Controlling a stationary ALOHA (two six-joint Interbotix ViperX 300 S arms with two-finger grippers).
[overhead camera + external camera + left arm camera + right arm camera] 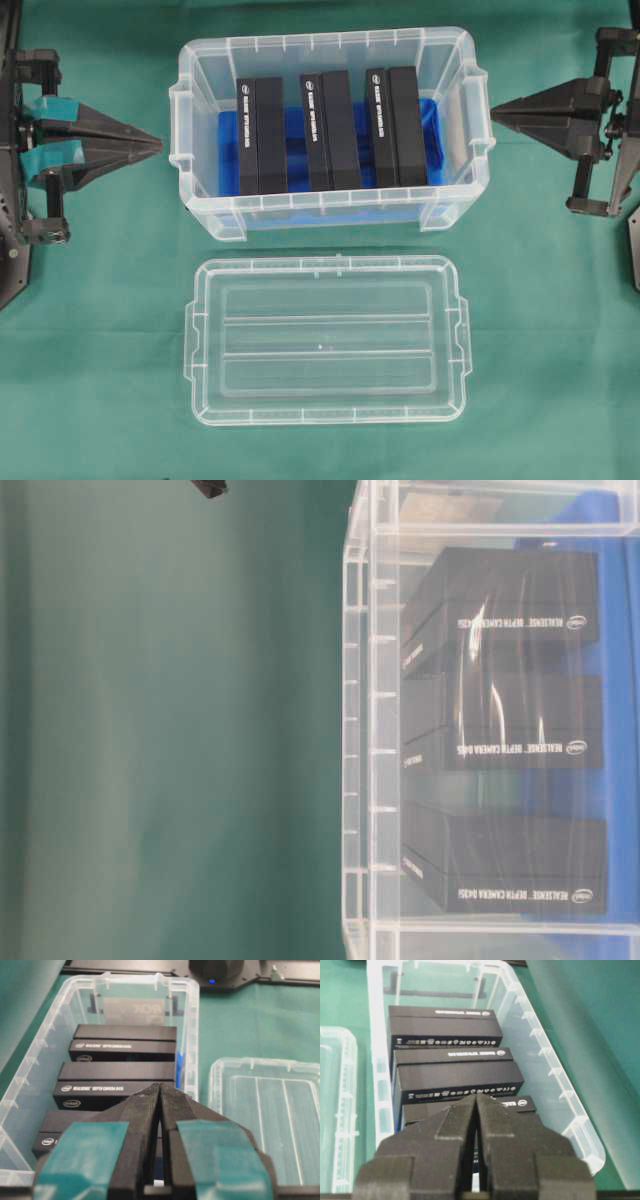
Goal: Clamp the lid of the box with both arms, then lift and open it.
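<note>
The clear lid point(325, 340) lies flat on the green cloth in front of the box, apart from it; part of the lid point(270, 1120) shows at the right of the left wrist view and a strip of the lid point(337, 1110) at the left of the right wrist view. The clear box point(200, 60) stands open with three black packs point(262, 135) on a blue liner. My left gripper point(158, 143), with teal tape, is shut and empty just left of the box. My right gripper point(494, 110) is shut and empty just right of it. In the wrist views both point over the box point(192, 1035) point(375, 1050).
Green cloth point(100, 350) covers the table. Arm bases point(220, 970) stand beyond the box's left and right ends. The table-level view shows the box wall point(360, 730) close up with the packs point(500, 730) behind it.
</note>
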